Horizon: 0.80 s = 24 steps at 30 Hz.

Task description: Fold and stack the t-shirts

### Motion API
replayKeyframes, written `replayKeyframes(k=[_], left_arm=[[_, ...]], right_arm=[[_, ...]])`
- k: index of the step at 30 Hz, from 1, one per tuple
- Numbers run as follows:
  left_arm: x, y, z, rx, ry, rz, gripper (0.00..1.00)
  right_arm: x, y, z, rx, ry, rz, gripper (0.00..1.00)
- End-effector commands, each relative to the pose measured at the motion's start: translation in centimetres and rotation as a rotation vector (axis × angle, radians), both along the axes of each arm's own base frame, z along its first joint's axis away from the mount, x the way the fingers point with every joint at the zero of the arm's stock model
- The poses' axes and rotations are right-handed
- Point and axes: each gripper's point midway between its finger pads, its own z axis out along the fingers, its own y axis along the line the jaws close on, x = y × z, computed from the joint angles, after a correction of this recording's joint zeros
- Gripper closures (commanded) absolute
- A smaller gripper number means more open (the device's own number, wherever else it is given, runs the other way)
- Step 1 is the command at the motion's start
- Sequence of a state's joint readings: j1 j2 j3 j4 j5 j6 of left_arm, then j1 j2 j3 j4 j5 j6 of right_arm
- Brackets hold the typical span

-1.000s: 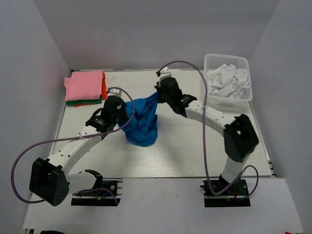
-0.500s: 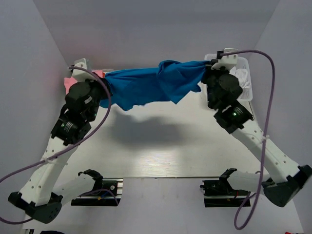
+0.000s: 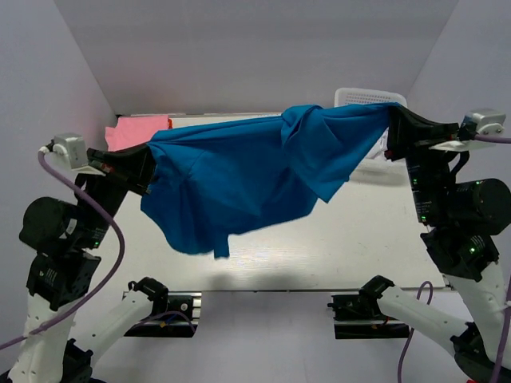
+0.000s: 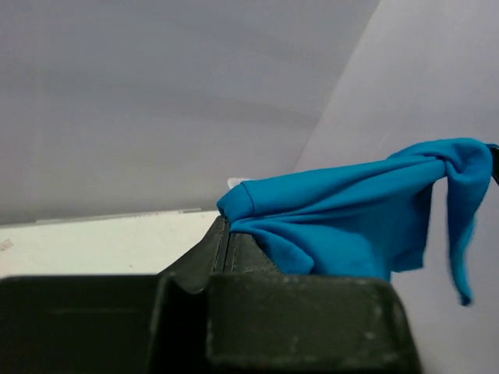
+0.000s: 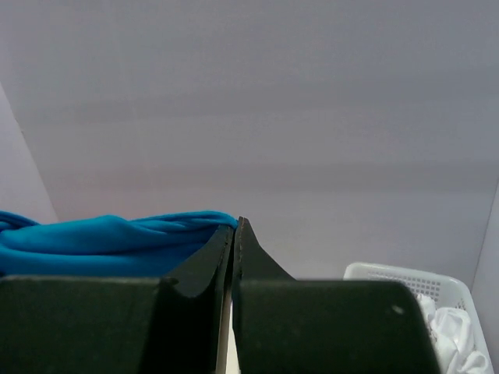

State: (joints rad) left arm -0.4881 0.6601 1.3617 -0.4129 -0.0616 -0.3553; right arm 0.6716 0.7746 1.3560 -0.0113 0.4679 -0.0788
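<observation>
Left gripper [image 3: 147,166] and right gripper [image 3: 391,129] are clamping opposite ends of the blue t-shirt [image 3: 239,171], stretching it crosswise above the table [image 3: 359,239].

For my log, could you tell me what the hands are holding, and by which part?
Both hold the blue t-shirt, spread in the air between them: the left hand pinches one end, the right hand the opposite end.

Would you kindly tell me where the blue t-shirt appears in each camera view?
Top external: blue t-shirt stretched across the centre between left gripper and right gripper.
Left wrist: blue t-shirt right of centre.
Right wrist: blue t-shirt lower left.
Shared: white basket, top external upper right, right wrist lower right.
</observation>
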Motion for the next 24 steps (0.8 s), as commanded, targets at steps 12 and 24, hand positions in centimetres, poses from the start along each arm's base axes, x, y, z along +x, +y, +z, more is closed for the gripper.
replayKeyframes(k=[12,24], left_arm=[[18.5,2.5,-32.3,0.304,0.896,0.65,0.31],[16.7,0.0,-35.0,0.244,0.986,0.444,0.0]], right_arm=[[16.9,4.1,-35.8,-0.265,0.911,-0.307,0.59],[15.9,7.9,-41.7,-0.333,1.154,-0.068,0.1]])
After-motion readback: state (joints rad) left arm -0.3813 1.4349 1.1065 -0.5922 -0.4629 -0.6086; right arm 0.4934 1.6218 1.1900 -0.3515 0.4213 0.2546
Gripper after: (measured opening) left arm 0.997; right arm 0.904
